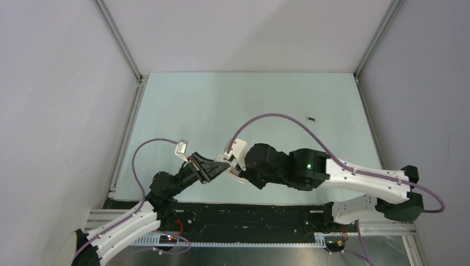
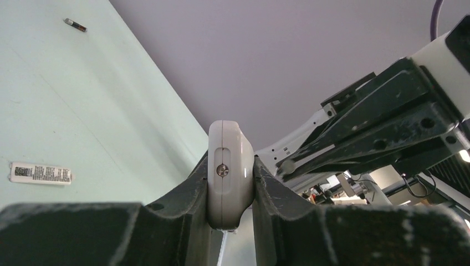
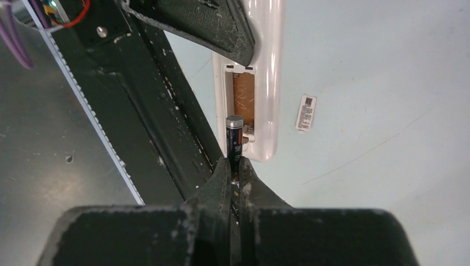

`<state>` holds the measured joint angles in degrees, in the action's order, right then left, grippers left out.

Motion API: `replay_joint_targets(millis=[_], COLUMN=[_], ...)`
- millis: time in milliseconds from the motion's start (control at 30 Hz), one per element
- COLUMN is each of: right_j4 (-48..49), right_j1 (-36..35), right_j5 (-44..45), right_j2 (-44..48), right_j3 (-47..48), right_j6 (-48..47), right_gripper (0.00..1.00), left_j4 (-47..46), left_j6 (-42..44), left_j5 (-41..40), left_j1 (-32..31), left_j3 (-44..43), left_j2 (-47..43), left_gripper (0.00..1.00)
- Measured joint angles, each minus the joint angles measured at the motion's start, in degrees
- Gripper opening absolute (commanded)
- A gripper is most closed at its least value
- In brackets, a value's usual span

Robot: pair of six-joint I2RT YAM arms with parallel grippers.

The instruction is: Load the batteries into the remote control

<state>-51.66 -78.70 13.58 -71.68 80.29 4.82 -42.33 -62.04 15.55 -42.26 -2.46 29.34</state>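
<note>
My left gripper (image 2: pixel 231 166) is shut on the white remote control (image 2: pixel 230 172), held above the table with its end towards the left wrist camera. In the right wrist view the remote control (image 3: pixel 270 83) shows its back, with the battery recess (image 3: pixel 244 94) open. My right gripper (image 3: pixel 235 166) is shut on a dark battery (image 3: pixel 234 138). Its metallic end points into the near end of the recess. A second battery (image 1: pixel 311 118) lies alone on the table at the far right. From above, the left gripper (image 1: pixel 213 166) and right gripper (image 1: pixel 235 170) meet near the front edge.
A small flat cover plate (image 2: pixel 40 173) with a printed label lies on the pale green table (image 1: pixel 266 100), beside the remote in the right wrist view (image 3: pixel 305 112). Grey walls enclose the table on three sides. A black rail (image 1: pixel 249 213) runs along the near edge.
</note>
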Motion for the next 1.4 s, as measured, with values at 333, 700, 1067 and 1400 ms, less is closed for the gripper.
replay_joint_targets(millis=[333, 700, 1067, 1400], right_j4=[-0.2, 0.13, 1.05, -0.44], right_j1=[1.14, 4.04, 7.48, 8.31], right_j5=[-2.93, -7.26, -11.23, -14.45], right_j2=[-3.13, -4.76, -7.43, -9.92], right_j3=[1.25, 1.31, 1.6, 3.39], right_j6=[-0.5, -0.55, -0.59, -1.86], right_gripper=[0.0, 0.0, 0.0, 0.0], left_j4=[-0.07, -0.57, -0.83, -0.31], left_j6=[-0.07, -0.92, -1.05, -1.05], left_j5=[0.22, 0.2, 0.13, 0.17], left_j1=[0.0, 0.0, -0.02, -0.11], left_j3=[0.0, 0.0, 0.0, 0.0], left_j2=[0.22, 0.28, 0.26, 0.28], left_gripper=[0.0, 0.0, 0.0, 0.0])
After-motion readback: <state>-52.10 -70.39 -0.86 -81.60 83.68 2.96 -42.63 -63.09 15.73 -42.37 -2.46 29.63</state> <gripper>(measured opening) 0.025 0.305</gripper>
